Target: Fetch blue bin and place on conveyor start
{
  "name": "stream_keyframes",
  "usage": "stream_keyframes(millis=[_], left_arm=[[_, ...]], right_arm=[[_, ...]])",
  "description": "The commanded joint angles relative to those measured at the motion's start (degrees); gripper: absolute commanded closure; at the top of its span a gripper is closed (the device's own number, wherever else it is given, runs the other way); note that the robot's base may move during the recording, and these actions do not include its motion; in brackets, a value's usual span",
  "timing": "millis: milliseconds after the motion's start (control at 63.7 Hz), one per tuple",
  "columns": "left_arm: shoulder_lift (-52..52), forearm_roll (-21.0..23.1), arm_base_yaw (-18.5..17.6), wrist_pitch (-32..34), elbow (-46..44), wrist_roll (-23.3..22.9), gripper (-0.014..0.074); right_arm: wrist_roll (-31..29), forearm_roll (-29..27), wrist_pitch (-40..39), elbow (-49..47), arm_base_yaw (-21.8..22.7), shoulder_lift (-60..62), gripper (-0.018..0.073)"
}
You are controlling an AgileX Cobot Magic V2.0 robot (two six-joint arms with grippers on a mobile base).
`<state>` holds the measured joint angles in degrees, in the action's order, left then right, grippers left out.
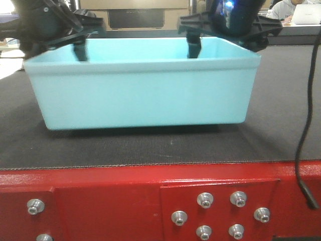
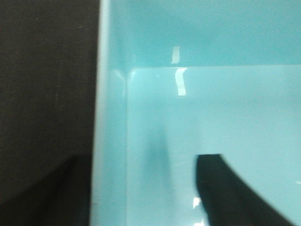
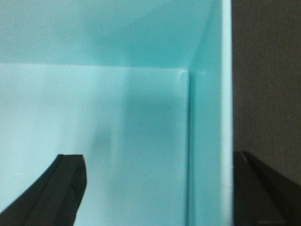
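1. So, far left in front view: left gripper (image 1: 62,37) sits over the blue bin's (image 1: 140,95) left wall. Left wrist view shows one finger (image 2: 225,188) inside the tub, other outside over the belt, wall between them w/ visible gaps, so jaws look parted, straddling, not clamping.
2. Centre: bin appears to rest flat on the conveyor start (image 1: 150,145), near the red frame (image 1: 100,181); thin shadow under base.
3. Right: right gripper (image 1: 225,35) straddles the right wall same way; inside finger (image 3: 51,193) well clear of the wall, so open too.
4. Step, my read: placement done, release in hand.
5. Next: lift both arms straight up w/o snagging rim; mind the black cable (image 1: 306,125) at right.
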<state>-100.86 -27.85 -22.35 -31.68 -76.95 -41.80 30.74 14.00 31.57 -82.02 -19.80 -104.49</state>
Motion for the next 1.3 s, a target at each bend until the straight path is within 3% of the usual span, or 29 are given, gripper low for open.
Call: stream_keyframes(millis=[0,220,424,534,628,753,801,942,1162,1287], left_arm=[[0.33,0.06,0.09,1.43,-0.45,-1.6,0.0103],[0.55,0.06,2.74,0.72,-0.67,-2.29,0.0088],[1.26,0.06,2.64,-5.19,-4.6,-2.17,0.0108],[3.16,0.22,2.64,-7.62,-7.01,-1.79,0.022],[5.53,0.83,2.64,-8.04,-7.48,-1.48,0.0404],[8.68,5.92,2.64,-8.12,-7.48,6.84,0.0707],[9.5,8.65,2.64,-8.12,-7.34,10.72,0.0707],[11.89,17.44,2.64,-5.95,-4.68,21.03,0.0707],[17.48,30.04,2.64,7.67,6.45,32.73,0.0707],[21.73,31.69,2.64,13.68,12.92,34.2,0.0707]], right_arm=[[0.29,0.25,-0.84,-0.7,1.33,0.54,0.0095],[0.29,0.5,2.87,-0.7,2.01,0.76,0.0095],[0.29,0.59,2.14,-0.83,2.01,3.96,0.0111],[0.29,1.32,2.25,-0.83,2.01,6.9,0.023],[-0.97,1.32,2.25,-0.83,2.01,9.18,0.0403],[-3.51,1.32,2.7,-0.83,2.01,12.08,0.0655],[-4.64,1.32,3.13,-0.83,2.01,13.01,0.0729],[-9.96,1.32,1.39,1.13,2.01,15.88,0.0724],[-12.31,1.32,-13.57,14.06,2.01,22.81,0.0724],[-12.31,1.32,-21.64,23.21,2.01,27.75,0.0724]])
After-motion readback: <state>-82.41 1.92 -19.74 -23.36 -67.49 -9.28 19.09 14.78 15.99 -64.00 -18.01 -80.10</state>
